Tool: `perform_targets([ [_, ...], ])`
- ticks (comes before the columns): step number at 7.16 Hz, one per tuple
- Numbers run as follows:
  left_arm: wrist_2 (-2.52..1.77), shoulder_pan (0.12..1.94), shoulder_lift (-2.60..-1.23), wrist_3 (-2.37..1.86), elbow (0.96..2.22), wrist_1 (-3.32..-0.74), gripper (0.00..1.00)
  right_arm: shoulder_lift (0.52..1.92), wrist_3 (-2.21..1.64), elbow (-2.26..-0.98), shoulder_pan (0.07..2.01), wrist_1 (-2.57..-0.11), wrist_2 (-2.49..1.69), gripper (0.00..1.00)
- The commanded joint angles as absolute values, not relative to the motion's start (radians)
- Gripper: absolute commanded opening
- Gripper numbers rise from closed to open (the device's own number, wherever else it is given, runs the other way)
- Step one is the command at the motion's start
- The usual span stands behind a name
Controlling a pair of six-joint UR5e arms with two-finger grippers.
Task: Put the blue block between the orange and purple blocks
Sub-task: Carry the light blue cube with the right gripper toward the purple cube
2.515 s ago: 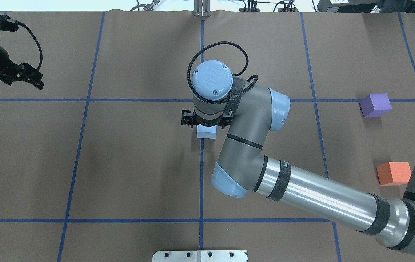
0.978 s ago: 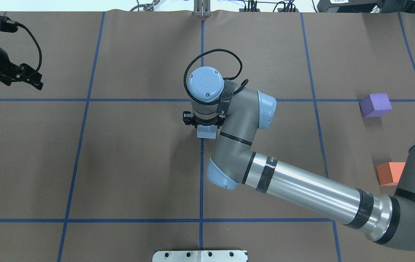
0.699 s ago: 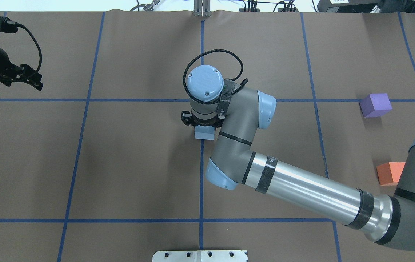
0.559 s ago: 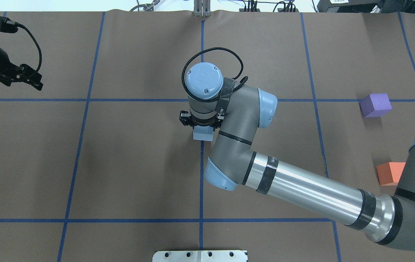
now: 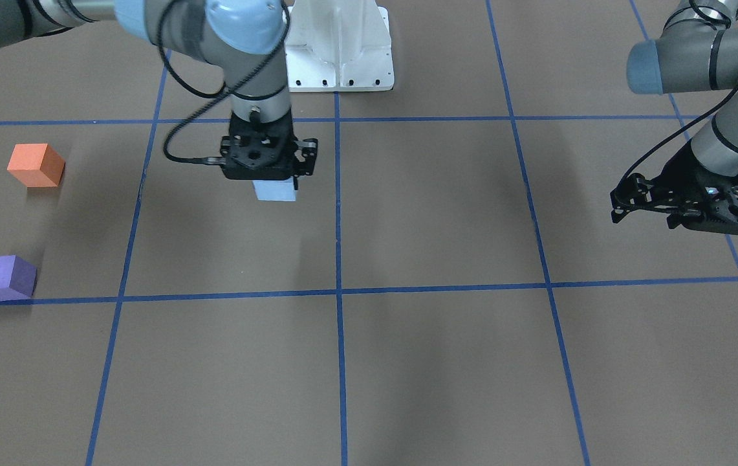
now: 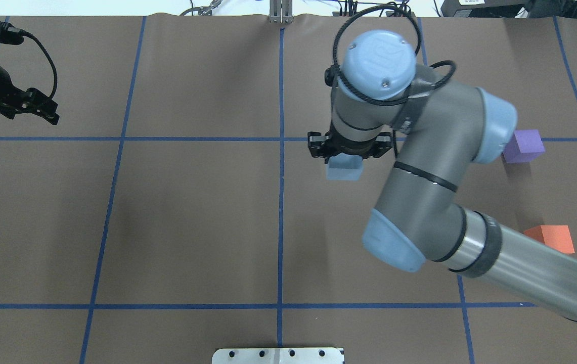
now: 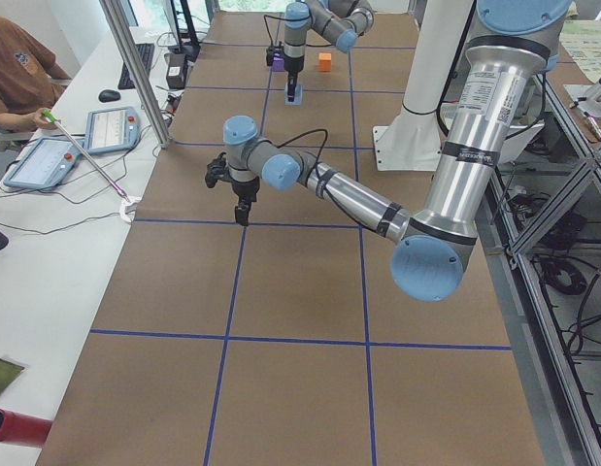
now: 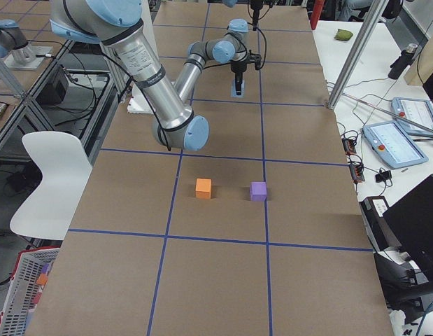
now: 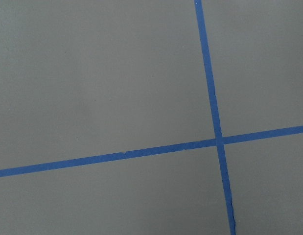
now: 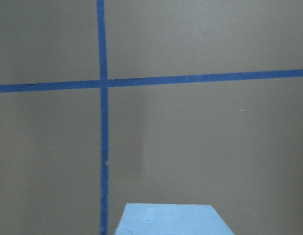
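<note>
Left gripper: at the bench's far left in the overhead view, held above the surface; fingers apart, nothing between them. Its wrist view shows only brown paper and crossing tape lines.
Bench: covered in brown paper, divided into rectangles by blue tape.
Right gripper: just right of the centre tape line in the overhead view, pointing straight down; fingers closed against the sides of the blue block.
Blue block: pale blue, clamped in the right gripper and lifted off the bench; the front view shows it hanging below the gripper body with its shadow lower on the paper. Its top edge fills the bottom of the right wrist view. It is well apart from the other two blocks.
Right arm: reaches in from the overhead view's lower right, its elbow passing in front of part of the purple block.
Purple block: on the bench at the right, on a tape line, farther from the robot than the orange block.
Orange block: on the bench at the right, nearer the robot, partly hidden by the right arm; a clear gap lies between it and the purple block, plain in the right side view.
</note>
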State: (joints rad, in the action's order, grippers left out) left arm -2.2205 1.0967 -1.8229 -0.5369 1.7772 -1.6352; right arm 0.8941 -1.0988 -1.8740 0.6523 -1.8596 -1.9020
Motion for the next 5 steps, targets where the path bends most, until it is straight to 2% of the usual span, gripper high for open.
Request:
perform_targets([
  [1, -2.221, 1.097, -1.812, -0.537, 1.782, -1.635, 1.00, 1.038, -1.013, -2.026, 0.765, -1.868, -1.977, 0.00],
  [3, -2.221, 1.098, -1.809, -0.537, 1.786, -1.635, 1.00, 1.226, -0.971, -2.123, 0.796, -1.789, -1.977, 0.00],
  [5, -2.218, 1.098, -1.795, -0.537, 1.801, -1.637, 1.00, 1.421, -0.921, -2.120, 0.816, -1.584, -1.983, 0.00],
])
